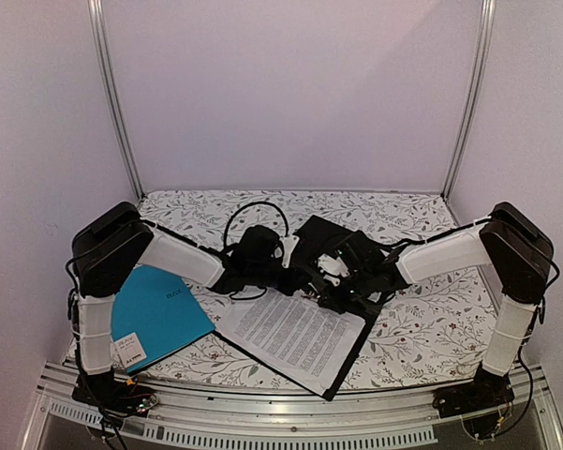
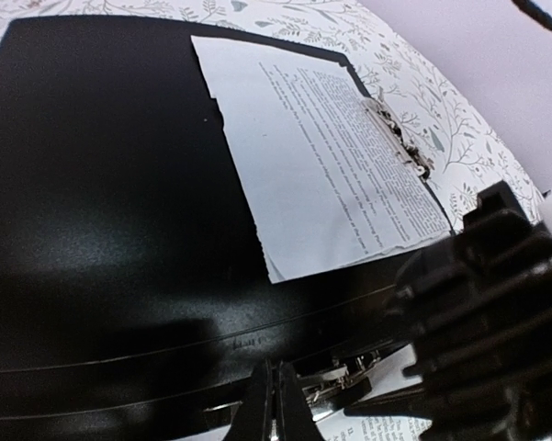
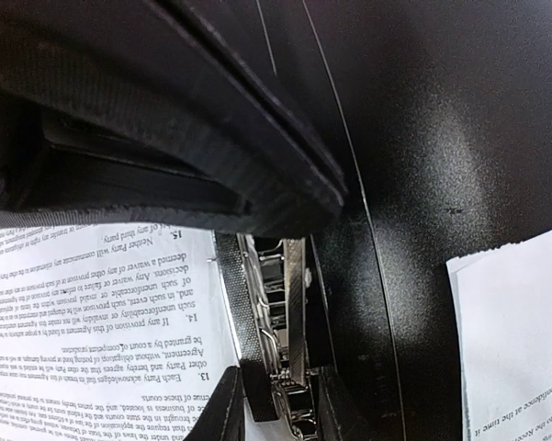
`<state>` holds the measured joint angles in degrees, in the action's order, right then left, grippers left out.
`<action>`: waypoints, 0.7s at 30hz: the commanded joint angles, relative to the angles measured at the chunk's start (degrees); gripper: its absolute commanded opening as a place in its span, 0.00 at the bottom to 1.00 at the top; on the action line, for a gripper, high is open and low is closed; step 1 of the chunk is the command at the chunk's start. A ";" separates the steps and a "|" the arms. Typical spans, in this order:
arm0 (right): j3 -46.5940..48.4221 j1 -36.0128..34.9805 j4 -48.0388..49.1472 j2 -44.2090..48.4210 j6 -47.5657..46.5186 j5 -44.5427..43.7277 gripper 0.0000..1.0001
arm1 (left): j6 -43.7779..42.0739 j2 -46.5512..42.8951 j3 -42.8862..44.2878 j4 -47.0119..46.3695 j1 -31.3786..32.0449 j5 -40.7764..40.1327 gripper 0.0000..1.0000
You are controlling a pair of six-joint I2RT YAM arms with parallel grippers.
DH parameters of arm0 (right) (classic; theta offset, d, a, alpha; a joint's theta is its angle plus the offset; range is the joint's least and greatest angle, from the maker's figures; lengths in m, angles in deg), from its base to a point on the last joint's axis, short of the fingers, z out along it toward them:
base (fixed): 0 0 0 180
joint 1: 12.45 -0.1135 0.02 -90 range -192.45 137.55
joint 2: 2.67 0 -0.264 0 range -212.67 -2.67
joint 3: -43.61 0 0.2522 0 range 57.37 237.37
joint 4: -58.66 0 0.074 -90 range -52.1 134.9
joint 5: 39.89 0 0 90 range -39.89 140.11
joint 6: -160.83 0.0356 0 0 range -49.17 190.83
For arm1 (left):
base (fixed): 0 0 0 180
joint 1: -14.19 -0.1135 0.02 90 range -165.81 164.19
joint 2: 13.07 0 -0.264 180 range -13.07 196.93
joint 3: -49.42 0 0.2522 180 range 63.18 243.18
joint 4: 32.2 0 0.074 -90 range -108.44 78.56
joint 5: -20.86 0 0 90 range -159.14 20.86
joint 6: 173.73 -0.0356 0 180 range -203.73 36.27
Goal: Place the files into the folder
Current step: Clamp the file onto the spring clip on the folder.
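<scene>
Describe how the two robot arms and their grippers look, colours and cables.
The left arm and right arm match: smooth white link covers, bulky black joint housings. Thin black cables trail along them. The left gripper and right gripper are black, with slim flat fingers.

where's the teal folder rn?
Top view: the teal folder lies flat at the near-left corner of the table, partly under the left arm, its right corner close to the printed files.
</scene>
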<state>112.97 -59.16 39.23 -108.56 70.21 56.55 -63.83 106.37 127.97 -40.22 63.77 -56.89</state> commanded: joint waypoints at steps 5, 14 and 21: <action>-1.63 0.37 -9.23 -5.68 3.02 0.02 0.00 | 2.99 0.63 -0.37 23.25 -1.38 -4.42 0.00; -1.78 1.04 -9.02 -7.25 4.81 0.24 0.00 | 4.09 2.61 -0.83 28.16 -2.62 -2.92 0.00; -1.37 1.25 -10.29 -7.35 6.21 -0.09 0.00 | 3.95 4.40 -0.94 32.52 -3.31 -2.74 0.00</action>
<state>114.41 -58.55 40.08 -110.50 74.58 59.56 -59.42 105.45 130.33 -25.97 61.67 -57.75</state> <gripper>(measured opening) 0.211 0.007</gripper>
